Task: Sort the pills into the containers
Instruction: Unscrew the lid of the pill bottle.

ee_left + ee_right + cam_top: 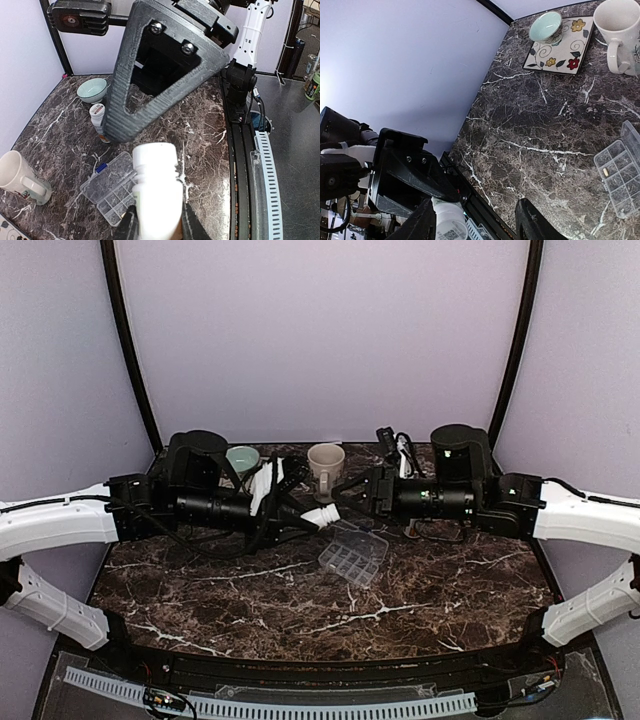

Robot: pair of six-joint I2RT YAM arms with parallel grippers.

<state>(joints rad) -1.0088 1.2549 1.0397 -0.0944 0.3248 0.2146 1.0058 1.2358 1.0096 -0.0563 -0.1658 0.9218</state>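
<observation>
Left wrist: left hand [159, 226] grips white bottle [155, 185].

Pill tray [353, 553] on table [450, 590], mug [326, 460] behind it

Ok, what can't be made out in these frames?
Inside the white bottle: opaque, every view.
Fill of the pill organizer: tiny from above, cut by the right wrist view's edge, corner behind the bottle in left wrist view.
Label on small bottle: too small, left wrist view.

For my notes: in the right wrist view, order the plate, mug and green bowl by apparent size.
1. plate and mug: about alike, mug cut off by the frame
2. green bowl, clearly smallest
</observation>
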